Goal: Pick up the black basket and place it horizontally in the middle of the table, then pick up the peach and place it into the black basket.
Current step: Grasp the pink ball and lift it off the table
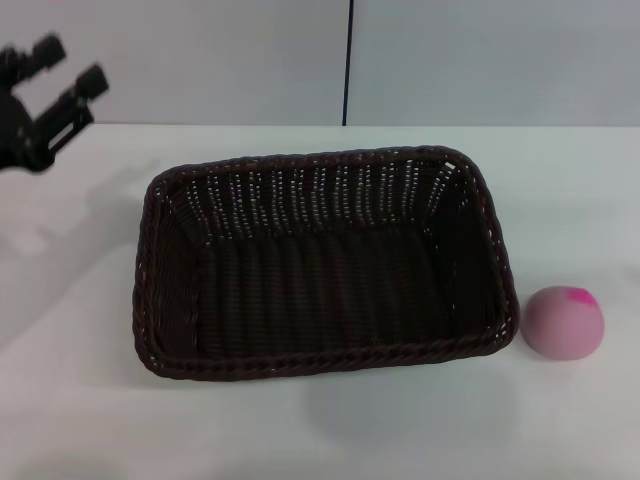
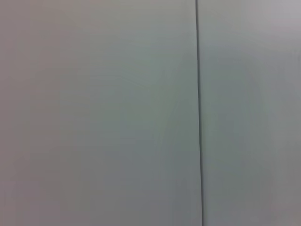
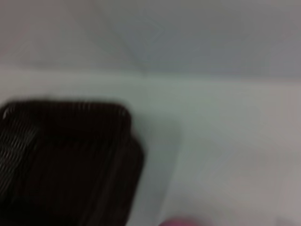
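Peach [image 1: 564, 321], dusty pink with a magenta spot on top, sits on the white table [image 1: 90, 400] nearest the robot's side, just beside the black basket [image 1: 320, 265] at its right end and seemingly apart from the rim. Basket lies lengthwise across the middle of the table, upright and with nothing inside. Farther back at the left edge, the left gripper [image 1: 58, 70] hangs above the table with its fingers spread and holding nothing, while the right gripper appears in no view, so how far it is open cannot be told.
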`<action>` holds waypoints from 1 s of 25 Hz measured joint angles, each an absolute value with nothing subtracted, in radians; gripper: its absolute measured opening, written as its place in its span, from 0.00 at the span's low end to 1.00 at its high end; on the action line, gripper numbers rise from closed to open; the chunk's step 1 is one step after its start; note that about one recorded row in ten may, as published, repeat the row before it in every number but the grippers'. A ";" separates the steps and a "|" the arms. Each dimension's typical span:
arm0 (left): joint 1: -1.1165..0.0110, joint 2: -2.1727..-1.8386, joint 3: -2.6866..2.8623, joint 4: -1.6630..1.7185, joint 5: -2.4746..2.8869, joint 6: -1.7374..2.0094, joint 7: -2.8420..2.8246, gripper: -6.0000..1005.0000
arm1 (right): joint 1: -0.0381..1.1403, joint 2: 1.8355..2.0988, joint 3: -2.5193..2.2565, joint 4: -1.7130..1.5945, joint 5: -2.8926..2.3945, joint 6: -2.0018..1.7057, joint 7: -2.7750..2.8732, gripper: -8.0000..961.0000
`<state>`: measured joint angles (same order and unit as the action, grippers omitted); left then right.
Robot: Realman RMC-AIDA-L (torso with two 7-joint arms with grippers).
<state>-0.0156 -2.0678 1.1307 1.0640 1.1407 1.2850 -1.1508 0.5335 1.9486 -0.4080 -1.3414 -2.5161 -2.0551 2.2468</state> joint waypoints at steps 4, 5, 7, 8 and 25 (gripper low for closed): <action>-0.003 -2.068 1.122 0.997 1.133 1.319 -1.132 0.53 | 0.613 1.968 -0.515 -1.194 -2.595 -1.969 2.290 0.61; 0.001 -2.067 1.121 0.988 1.132 1.322 -1.131 0.53 | 0.624 1.975 -0.537 -1.154 -2.602 -1.937 2.301 0.61; 0.013 -2.065 1.121 0.981 1.132 1.324 -1.131 0.53 | 0.646 1.981 -0.603 -1.042 -2.609 -1.856 2.325 0.60; 0.013 -2.065 1.121 0.981 1.132 1.324 -1.131 0.53 | 0.646 1.981 -0.603 -1.042 -2.609 -1.856 2.325 0.60; 0.005 -2.063 1.092 0.988 1.129 1.323 -1.130 0.53 | 0.676 2.010 -0.758 -0.873 -2.646 -1.704 2.373 0.57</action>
